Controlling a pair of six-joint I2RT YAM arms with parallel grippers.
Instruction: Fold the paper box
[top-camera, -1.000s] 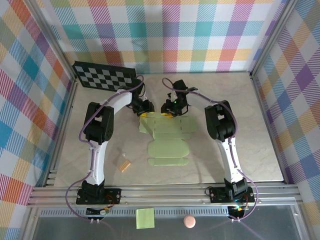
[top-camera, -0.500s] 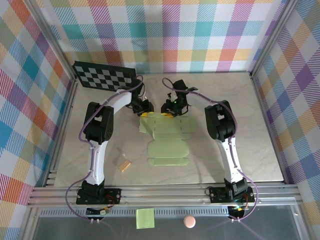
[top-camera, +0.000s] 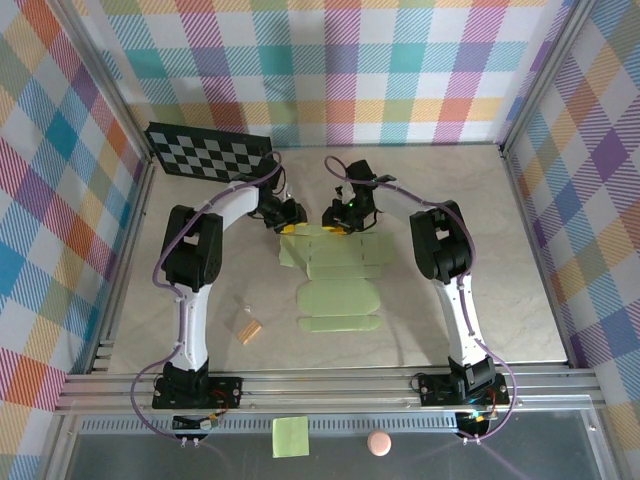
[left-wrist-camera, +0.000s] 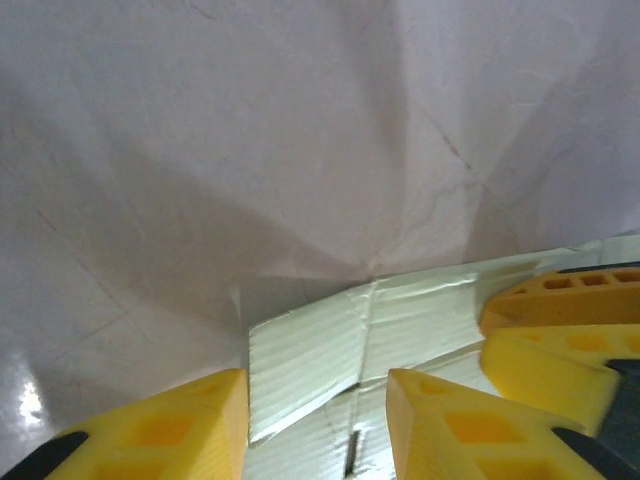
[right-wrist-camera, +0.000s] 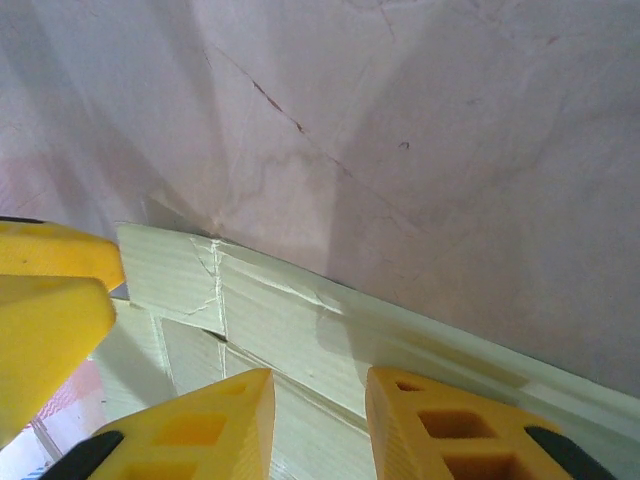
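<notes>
The paper box (top-camera: 336, 277), pale lime-green die-cut card, lies flat on the marble table between the two arms. Both grippers are down at its far edge. My left gripper (top-camera: 288, 221) is open at the far-left corner; in the left wrist view its gripper (left-wrist-camera: 315, 415) straddles a creased corner flap of the paper box (left-wrist-camera: 320, 345). My right gripper (top-camera: 338, 221) is open just to the right; in the right wrist view the gripper (right-wrist-camera: 318, 425) hovers over the far strip of the paper box (right-wrist-camera: 290, 315). Nothing is pinched between either pair of fingers.
A checkerboard panel (top-camera: 208, 152) leans at the back left. A small tan block (top-camera: 248, 328) lies left of the box. A yellow-green sticky note (top-camera: 290, 436) and a pink ball (top-camera: 378, 442) sit beyond the front rail. Plaid walls close three sides.
The left arm has shifted slightly, its gripper edging towards the box's far-left corner. The right arm and the box look unchanged.
</notes>
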